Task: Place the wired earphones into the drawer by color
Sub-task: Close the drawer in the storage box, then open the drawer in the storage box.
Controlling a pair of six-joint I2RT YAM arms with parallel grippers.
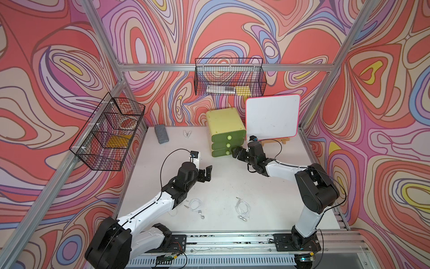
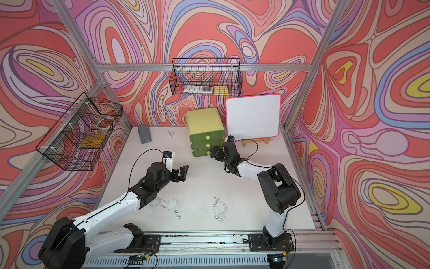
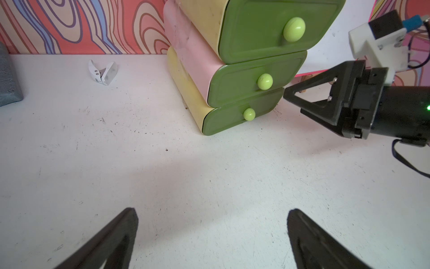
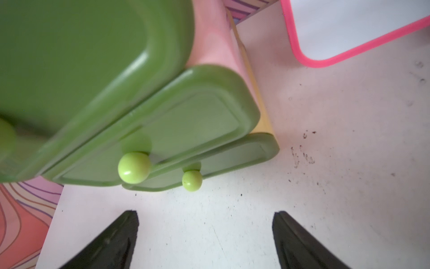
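Scuffed white table (image 1: 232, 179). At its back, a yellow cabinet (image 1: 223, 120) with three green drawers, all shut. Mid-table hangs the left gripper (image 1: 207, 174), fingers spread, empty. Just short of the bottom drawer (image 4: 235, 160), the right gripper (image 4: 206, 213) has its fingers spread, holding nothing. No black or red sets in sight, likely stowed. The white earphones lie unsorted at the front: first bundle (image 1: 195, 206), second bundle (image 1: 242, 208), third bundle (image 2: 152, 206) half under the left arm.

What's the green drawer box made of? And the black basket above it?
Drawer box: probably smooth plastic, going by rounded moulded corners and a soft shine; could be painted wood. Black basket: thin coated metal wire, likely, a see-through grid.
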